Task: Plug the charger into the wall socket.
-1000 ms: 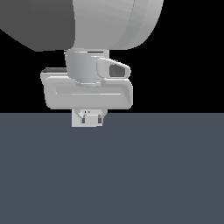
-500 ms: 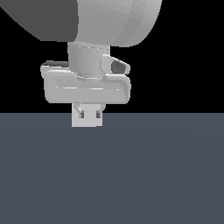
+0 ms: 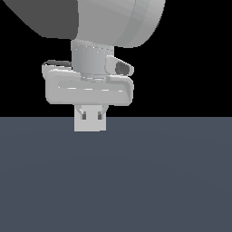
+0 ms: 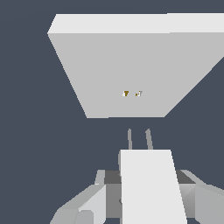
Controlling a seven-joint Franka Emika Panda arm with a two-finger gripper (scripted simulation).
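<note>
Gripper (image 4: 146, 199) is sitting clamped on the charger (image 4: 148, 183), fingers (image 4: 94, 199) pressing in on both sides of the white block. Two thin grey prongs (image 4: 139, 139) are sticking out of the charger's front edge, pointing toward the wall socket (image 4: 131, 65).

Prong tips are stopping short of the plate: a strip of dark floor (image 4: 26, 131) is showing between them and the plate's near edge, so no contact. The socket's two small holes (image 4: 132, 93) are sitting near the plate's centre, roughly in line with the prongs.

In the exterior view, the gripper (image 3: 90, 118) is hanging under the arm (image 3: 108, 27), with the charger (image 3: 90, 122) showing below the hand body, right at the floor's horizon edge. Floor (image 3: 172, 181) around it is open on both sides. Socket's plate is visible behind the charger in that view.
</note>
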